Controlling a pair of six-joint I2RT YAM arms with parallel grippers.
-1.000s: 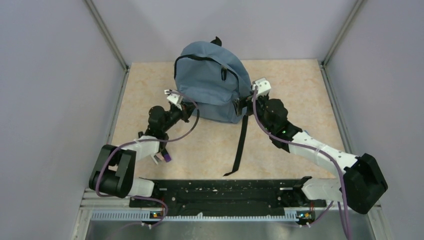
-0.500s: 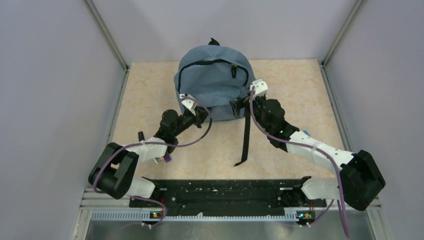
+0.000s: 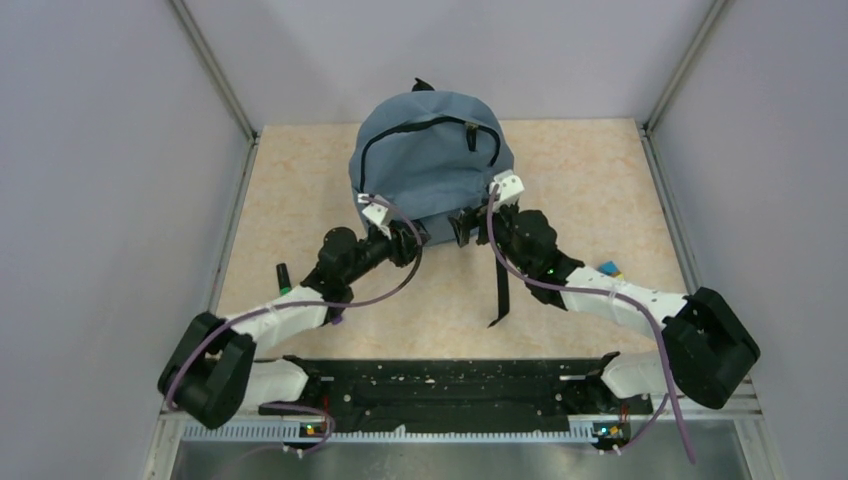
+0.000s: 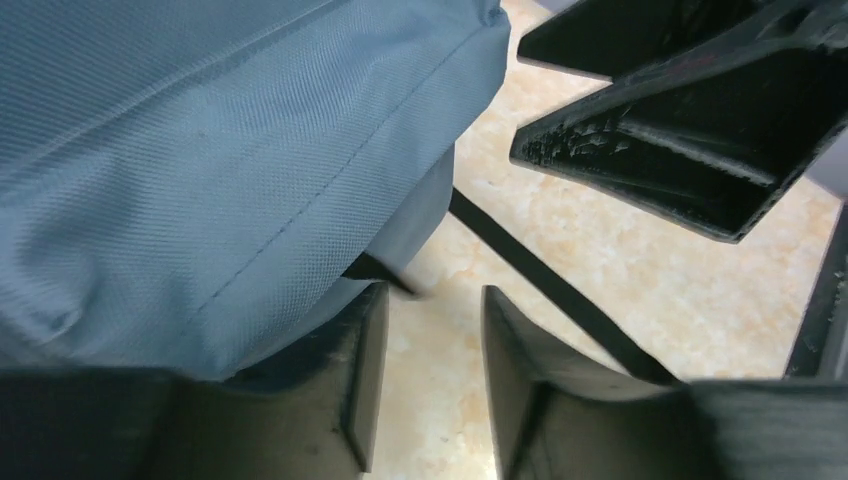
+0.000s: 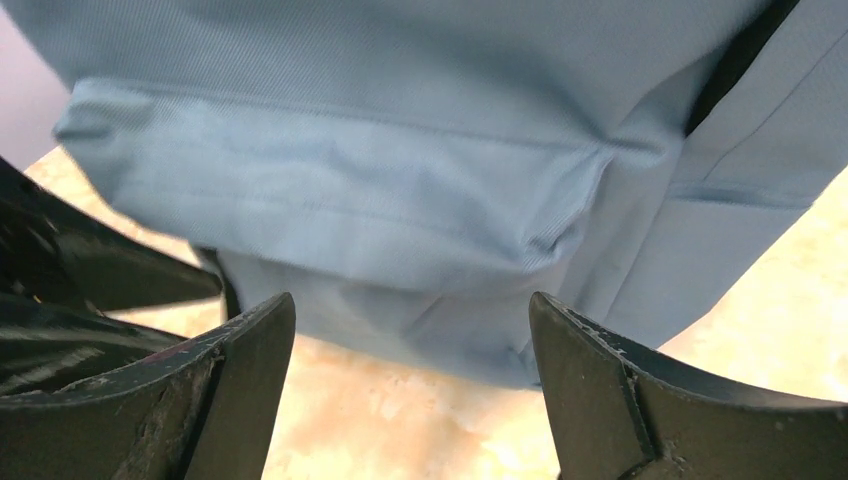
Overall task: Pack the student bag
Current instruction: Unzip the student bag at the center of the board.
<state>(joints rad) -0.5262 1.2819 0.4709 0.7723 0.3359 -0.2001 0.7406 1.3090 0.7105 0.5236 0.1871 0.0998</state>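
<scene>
Setting: a pale beige, marbled tabletop walled by plain grey panels, seen from above, with two black and white robot arms reaching in from the bottom of the frame.

Student bag: a large, soft, grey-blue fabric backpack, the student bag, sits at the upper centre of the overhead view with its front facing the camera and its black top loop at the far side.

Bag and fingers: both arms meet at the bag's near lower edge, close together in the middle of the frame.

Left gripper: in its own camera the left gripper has its two black fingers parted by a narrow gap. Only bare table shows in that gap. The bag's lower corner fills the upper left and hangs just over the left-hand finger, not pinched.

Right gripper: the right gripper is spread wide. The bag's folded bottom seam hangs above and between the two fingertips, and neither pad is pressed on it.

Strap: a black webbing strap trails from the bag's lower edge toward the bottom of the overhead frame.

Bag contents: a black arched zipper crosses the front; the inside is hidden.

Other item: a small blue and yellow item lies at right centre, too small to identify.
</scene>
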